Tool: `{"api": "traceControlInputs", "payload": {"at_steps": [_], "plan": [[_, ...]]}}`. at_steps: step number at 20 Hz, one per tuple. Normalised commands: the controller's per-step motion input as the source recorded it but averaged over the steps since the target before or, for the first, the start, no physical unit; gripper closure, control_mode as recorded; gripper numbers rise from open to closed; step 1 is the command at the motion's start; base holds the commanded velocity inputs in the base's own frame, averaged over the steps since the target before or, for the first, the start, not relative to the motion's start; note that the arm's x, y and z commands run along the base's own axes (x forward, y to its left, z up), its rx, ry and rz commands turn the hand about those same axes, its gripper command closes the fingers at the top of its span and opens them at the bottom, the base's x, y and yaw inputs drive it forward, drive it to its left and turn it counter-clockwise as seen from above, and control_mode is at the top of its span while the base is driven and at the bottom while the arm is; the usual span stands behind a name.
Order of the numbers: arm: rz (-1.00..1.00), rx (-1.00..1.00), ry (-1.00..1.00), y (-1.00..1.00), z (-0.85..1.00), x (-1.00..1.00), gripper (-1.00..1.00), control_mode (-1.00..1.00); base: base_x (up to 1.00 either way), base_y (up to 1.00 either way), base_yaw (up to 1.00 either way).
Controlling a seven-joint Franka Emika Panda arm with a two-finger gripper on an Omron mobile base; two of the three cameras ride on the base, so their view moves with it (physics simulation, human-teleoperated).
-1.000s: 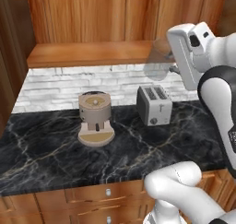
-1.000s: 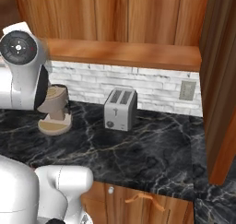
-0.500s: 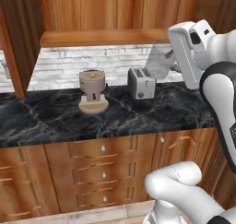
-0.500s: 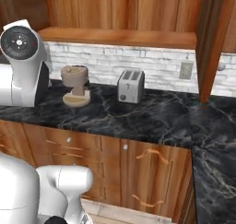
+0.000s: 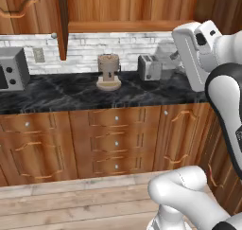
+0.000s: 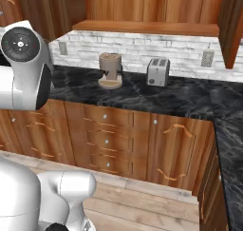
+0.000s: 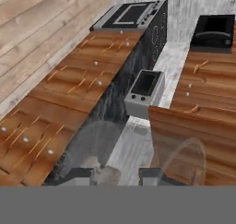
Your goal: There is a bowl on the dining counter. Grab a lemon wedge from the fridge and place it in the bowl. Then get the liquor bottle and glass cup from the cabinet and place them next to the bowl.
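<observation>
My gripper is raised at the upper right of the left base view, its fingers pointing left toward the counter. A faint, see-through glass cup shows at the fingers, in front of the toaster, and the gripper looks shut on it. In the hand view the two dark fingertips rise at the bottom around the gripper's middle. The cup's pale translucent outline arches over the right fingertip there.
A black marble counter carries a coffee machine, a toaster and a microwave. A wall cabinet door stands open above. Wooden drawers and floor lie below. The counter turns a corner at right.
The whole picture has shifted: the base has backed away from the counter, bringing drawers and floor into view. The arm holds the same pose with the cup.
</observation>
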Motion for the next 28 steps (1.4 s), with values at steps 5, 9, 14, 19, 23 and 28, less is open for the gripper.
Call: {"api": "traceControlInputs", "payload": {"at_steps": [5,9,14,19,23,28], "plan": [[0.00,0.00,0.00,0.00,0.00,0.00,1.00,1.00,-0.59,0.38,0.54],[0.00,0.00,0.00,0.00,0.00,0.00,1.00,1.00,-0.23,0.36,0.70],[0.00,0.00,0.00,0.00,0.00,0.00,1.00,1.00,-0.13,0.38,0.74],[0.00,0.00,0.00,0.00,0.00,0.00,1.00,1.00,-0.07,0.42,0.74],[0.00,0.00,0.00,0.00,0.00,0.00,1.00,1.00,-0.02,0.42,0.76],[0.00,0.00,0.00,0.00,0.00,0.00,1.00,1.00,-0.03,0.41,0.77]]}}
